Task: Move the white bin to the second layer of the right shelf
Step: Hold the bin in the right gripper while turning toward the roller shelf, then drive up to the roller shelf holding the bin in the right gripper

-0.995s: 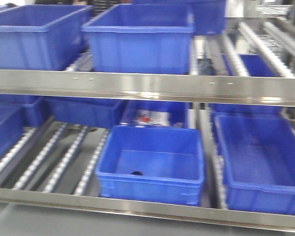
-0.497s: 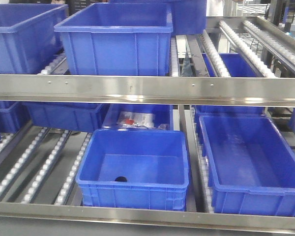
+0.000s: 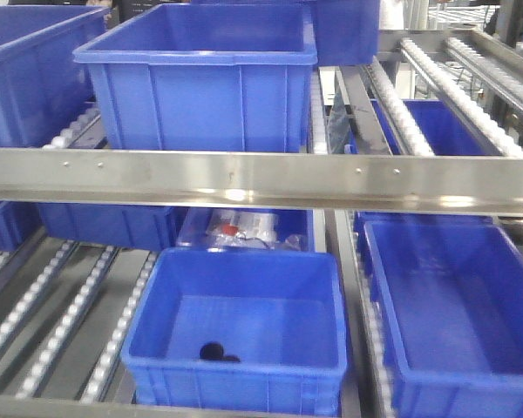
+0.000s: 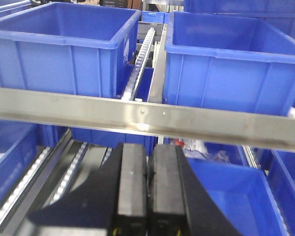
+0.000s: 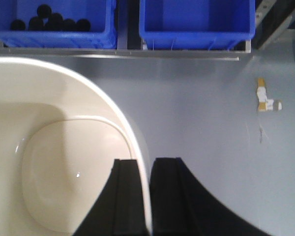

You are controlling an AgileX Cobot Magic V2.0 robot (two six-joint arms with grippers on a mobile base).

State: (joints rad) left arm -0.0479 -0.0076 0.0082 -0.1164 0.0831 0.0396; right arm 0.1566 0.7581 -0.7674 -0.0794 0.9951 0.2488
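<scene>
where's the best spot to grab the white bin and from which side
Pinch the thin wall at the rim, coming from above the open top, one finger inside, one outside. The white bin shows smooth walls and no handles, so that edge is likely the only part narrow enough to span; the right gripper is clamped there this way.

Blue crates [image 3: 235,387] on white roller tracks [image 3: 57,326], steel front rail [image 3: 261,178]

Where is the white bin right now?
Right wrist view, left side: the white bin hangs from the right tool, its rim pinched, over a grey surface.
</scene>
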